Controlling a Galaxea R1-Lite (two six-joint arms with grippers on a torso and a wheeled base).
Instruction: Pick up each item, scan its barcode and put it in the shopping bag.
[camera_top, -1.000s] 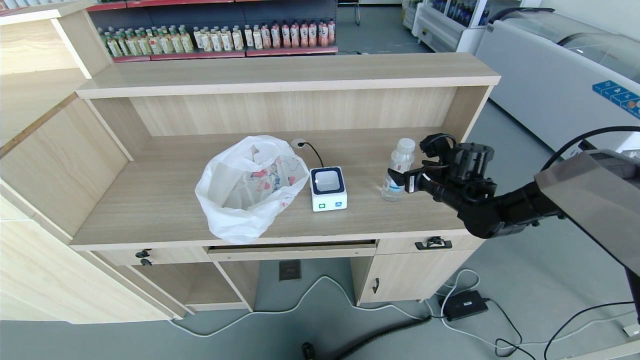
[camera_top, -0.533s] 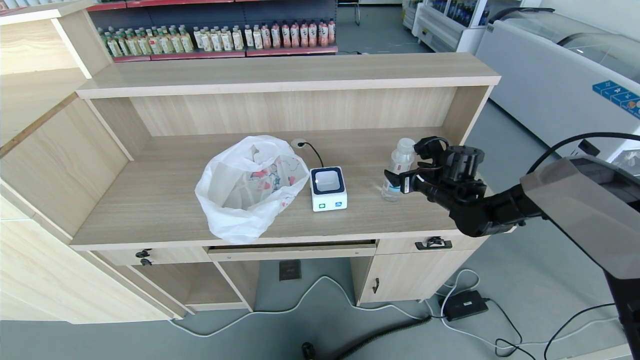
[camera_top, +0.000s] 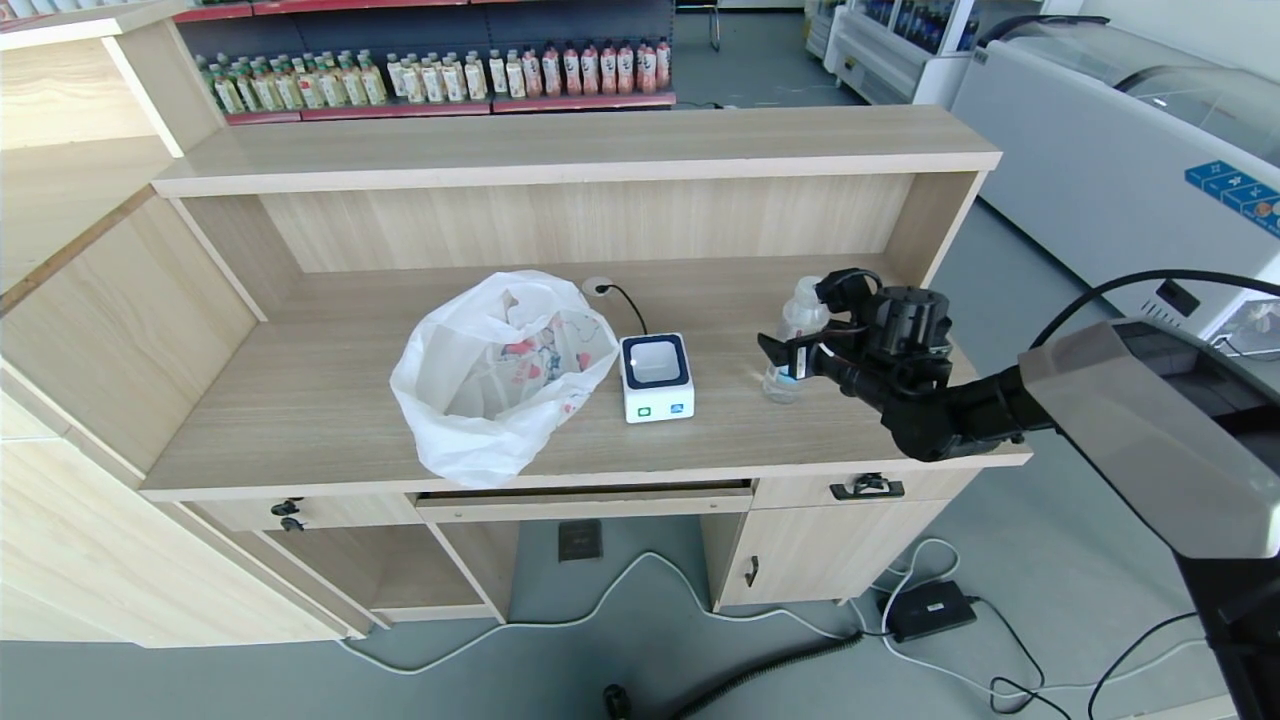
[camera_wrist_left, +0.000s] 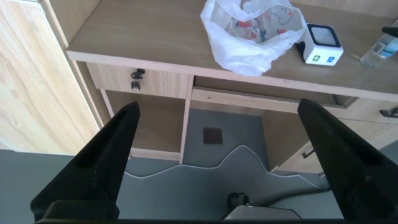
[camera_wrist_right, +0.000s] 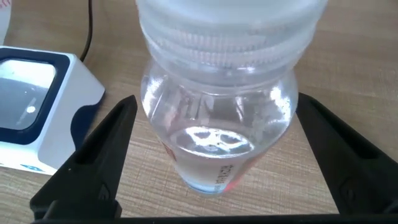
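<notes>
CHANGE: right jaws slid in along counter (camera_top: 330, 400) right end, spread open, now straddling water bottle (camera_top: 795, 320) | LEFT: left jaws open, idle | MEANING: grasp likely imminent, scan next

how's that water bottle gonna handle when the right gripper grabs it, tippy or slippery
Tall and narrow on the counter, the water bottle would probably tip if nudged up high. Its clear rounded wall looks smooth and thin, so it may slip or dent between the fingers. It seems to hold liquid, so expect some heft.
</notes>
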